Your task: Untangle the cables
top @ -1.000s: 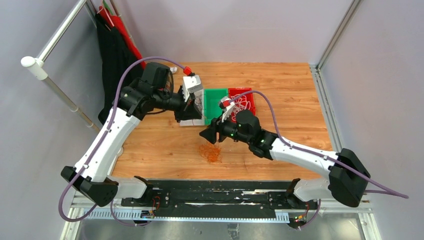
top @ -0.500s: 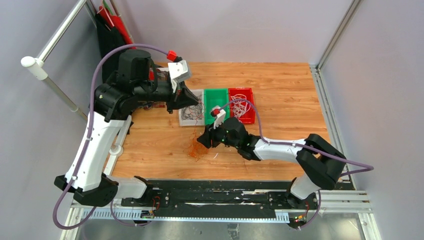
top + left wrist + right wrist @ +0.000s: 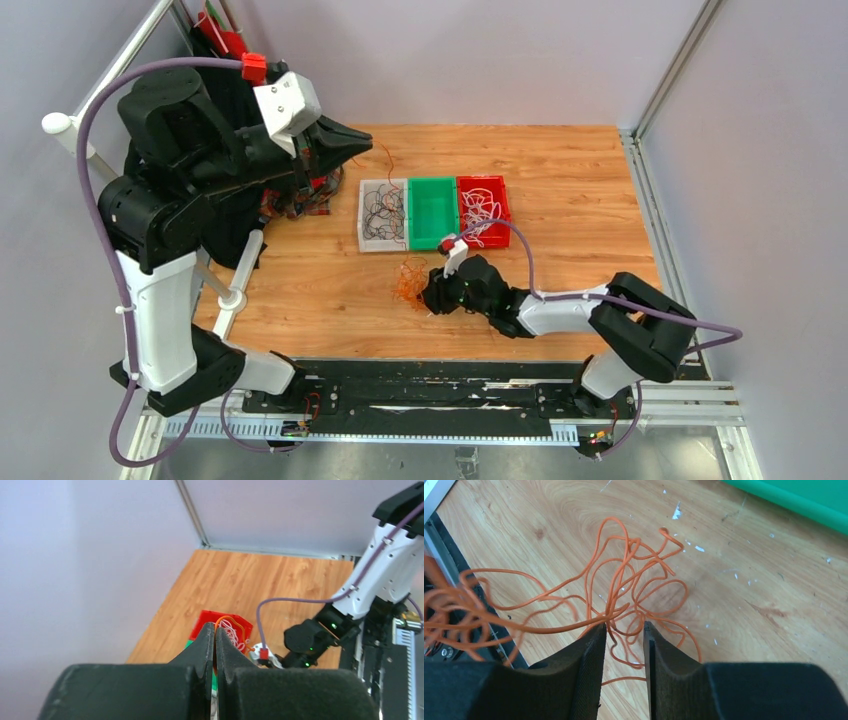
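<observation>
We see the table [image 3: 570, 200] as a warm, grained wooden board, scuffed and dotted with white flecks [image 3: 676, 512]. Three shallow rectangular trays sit side by side toward its far middle. The clear tray [image 3: 361, 232] on the left holds dark wires, the green tray [image 3: 432, 212] has a bare floor, and the red tray [image 3: 505, 215] on the right holds white wires. At the far left a white rail [image 3: 135, 45] carries a dark and red cloth [image 3: 228, 42], just behind the raised left arm.

The orange cable tangle [image 3: 410, 280] lies on the wood just near of the trays, a loose knot of thin, glossy loops. The right gripper [image 3: 430, 297] is low at its right side. In its wrist view the padded black fingers [image 3: 584, 660] stand a little apart, with several strands of the tangle [image 3: 639, 580] running through the gap. We cannot see them clamped. A purple hose [image 3: 520, 250] arcs over this arm, near the red tray.

The left gripper [image 3: 368, 140] hangs high over the far left of the table, pointing right. Its wrist view shows the jaws pressed together [image 3: 215, 630] on one fine orange strand [image 3: 232, 621], which curves out above the red tray [image 3: 207, 619]. From above, that strand drops past the clear tray toward the tangle.
</observation>
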